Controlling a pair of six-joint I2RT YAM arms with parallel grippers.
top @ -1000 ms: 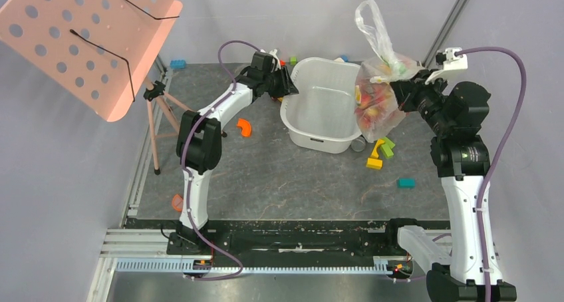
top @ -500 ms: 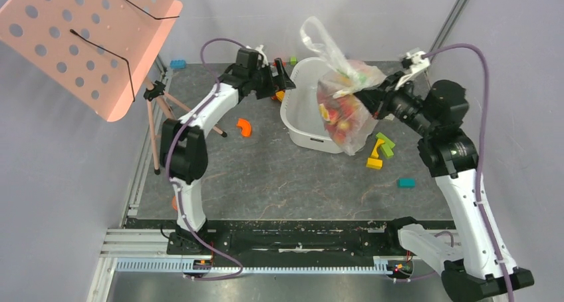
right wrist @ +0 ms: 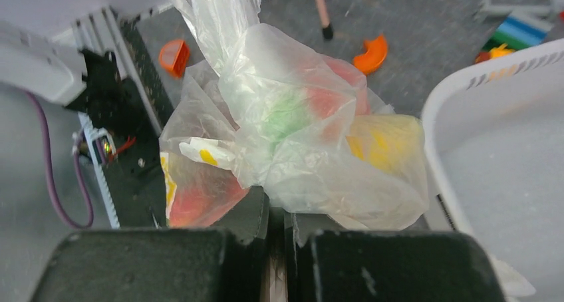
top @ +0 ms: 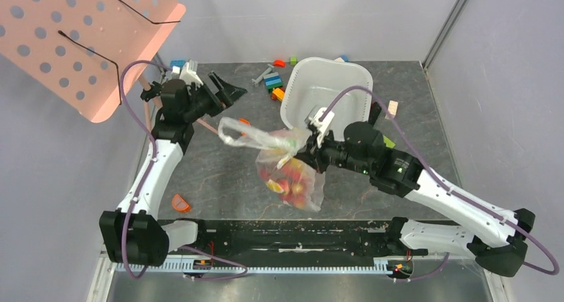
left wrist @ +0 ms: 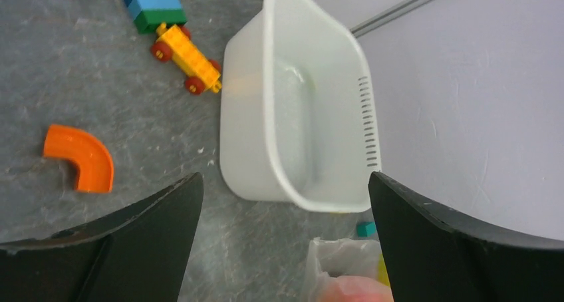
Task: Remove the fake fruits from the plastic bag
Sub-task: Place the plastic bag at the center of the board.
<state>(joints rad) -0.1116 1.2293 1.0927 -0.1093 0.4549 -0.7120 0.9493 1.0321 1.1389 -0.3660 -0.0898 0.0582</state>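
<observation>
A: Plastic bag [top: 287, 157] hangs above the counter, right hand [top: 311, 154] pinching its film, fake fruits [top: 291, 182] sagging inside.
B: Soft, slippery, probably light. Left hand [top: 229, 90] spread, empty. Best take the loose handle [top: 233, 132].
</observation>
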